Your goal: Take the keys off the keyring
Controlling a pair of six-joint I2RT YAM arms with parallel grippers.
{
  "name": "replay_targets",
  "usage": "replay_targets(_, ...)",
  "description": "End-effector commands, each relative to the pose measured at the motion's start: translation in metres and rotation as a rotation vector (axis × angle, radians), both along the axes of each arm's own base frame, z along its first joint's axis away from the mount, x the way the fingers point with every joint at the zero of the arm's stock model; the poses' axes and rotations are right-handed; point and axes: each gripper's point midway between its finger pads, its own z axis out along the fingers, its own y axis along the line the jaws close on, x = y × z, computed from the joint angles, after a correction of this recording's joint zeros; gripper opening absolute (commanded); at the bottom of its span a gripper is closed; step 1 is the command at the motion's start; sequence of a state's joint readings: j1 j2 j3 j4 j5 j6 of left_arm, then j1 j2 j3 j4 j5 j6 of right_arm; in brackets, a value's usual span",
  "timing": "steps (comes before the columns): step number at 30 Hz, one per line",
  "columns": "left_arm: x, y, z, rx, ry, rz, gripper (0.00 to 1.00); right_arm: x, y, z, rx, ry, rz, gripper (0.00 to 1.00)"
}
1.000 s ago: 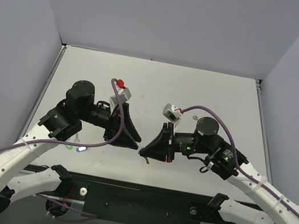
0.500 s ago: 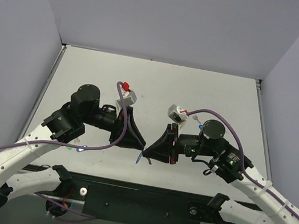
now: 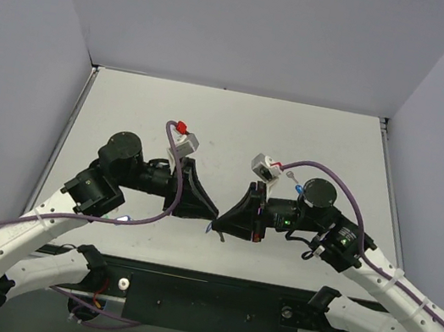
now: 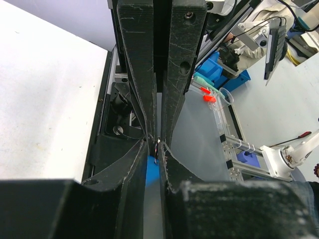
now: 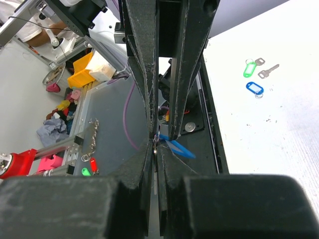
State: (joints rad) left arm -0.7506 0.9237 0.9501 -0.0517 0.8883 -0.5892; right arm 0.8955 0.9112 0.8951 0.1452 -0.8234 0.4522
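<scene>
My left gripper (image 3: 212,213) and right gripper (image 3: 221,221) meet tip to tip above the table's near edge. In the left wrist view my left gripper (image 4: 154,145) is closing on the bright blue key cap (image 4: 151,168), with the thin silver keyring (image 4: 157,148) at its tips. In the right wrist view my right gripper (image 5: 156,143) is shut on a key (image 5: 156,149), seen edge-on. The blue key (image 5: 177,147) sticks out sideways past the right gripper's fingers. From above, a bit of blue (image 3: 209,229) hangs below the tips.
On the white table (image 3: 238,126) near the left arm lie a green-capped key (image 5: 248,67), a bare silver key (image 5: 268,71) and another blue-capped key (image 5: 254,88). From above the left arm mostly hides them; one shows (image 3: 120,219). Grey walls enclose the table.
Both grippers have closed the small gap between them and now touch at the tips. The left arm shifted right and the right wrist rose slightly. The blue key now hangs below the tips.
</scene>
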Motion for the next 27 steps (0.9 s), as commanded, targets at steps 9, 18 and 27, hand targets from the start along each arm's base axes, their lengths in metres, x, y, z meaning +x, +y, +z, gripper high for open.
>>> replay_targets(9,-0.002,-0.003,0.020,-0.081,-0.040,0.030,0.01,0.009,0.002,0.033,0.133,-0.069,-0.049,0.00)
replay_targets(18,-0.011,0.004,0.016,-0.004,-0.041,0.014,0.00,0.007,0.002,0.031,0.097,-0.055,-0.040,0.00)
replay_targets(27,-0.028,0.011,0.009,0.117,-0.044,-0.097,0.00,0.001,0.004,0.010,-0.111,0.007,0.054,0.00)
